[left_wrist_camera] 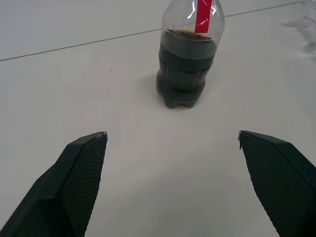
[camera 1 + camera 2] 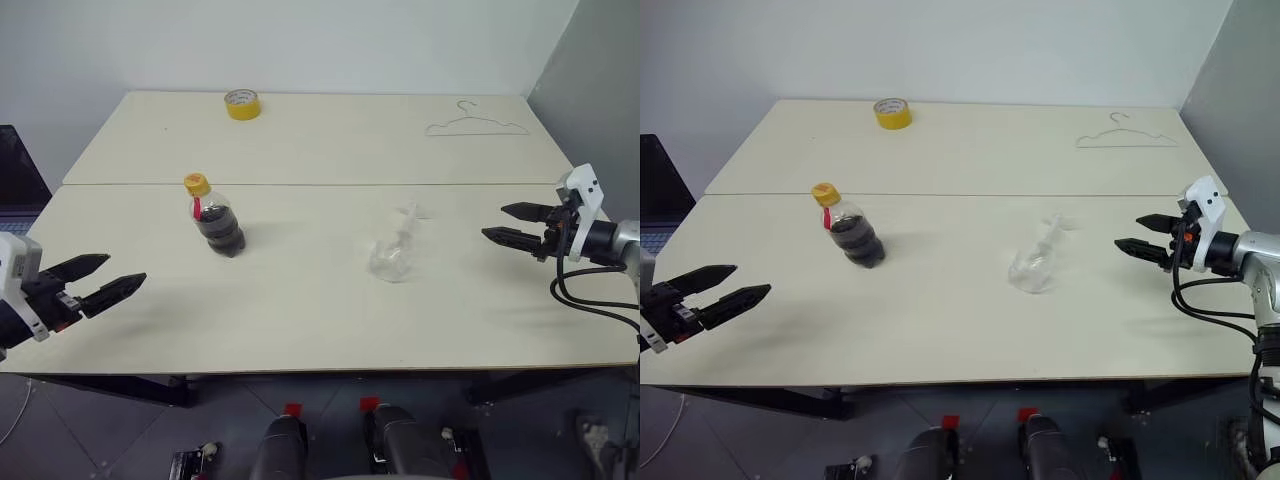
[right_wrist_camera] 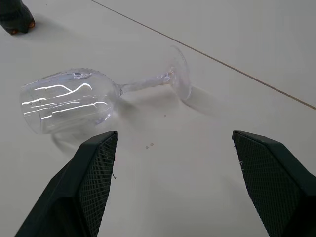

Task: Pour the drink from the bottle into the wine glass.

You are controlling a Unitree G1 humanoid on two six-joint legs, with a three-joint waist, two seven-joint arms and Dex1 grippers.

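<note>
Both claws, left claw (image 2: 103, 281) and right claw (image 2: 512, 224), gape empty over the bench (image 2: 300, 320). Upright bottle (image 2: 213, 216): yellow cap, red label, unreadable, dark drink (image 1: 183, 74). Wine glass (image 3: 98, 96) lies sideways.

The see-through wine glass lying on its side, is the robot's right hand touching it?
Apart. The right eye view shows the open right hand off to the side of the clear stemmed wine glass, with bare table between them.

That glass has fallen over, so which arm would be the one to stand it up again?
Probably the right. The wine glass lies on its side nearer the right gripper, which is open and aimed toward it. The left gripper, also open, faces the bottle instead.
</note>
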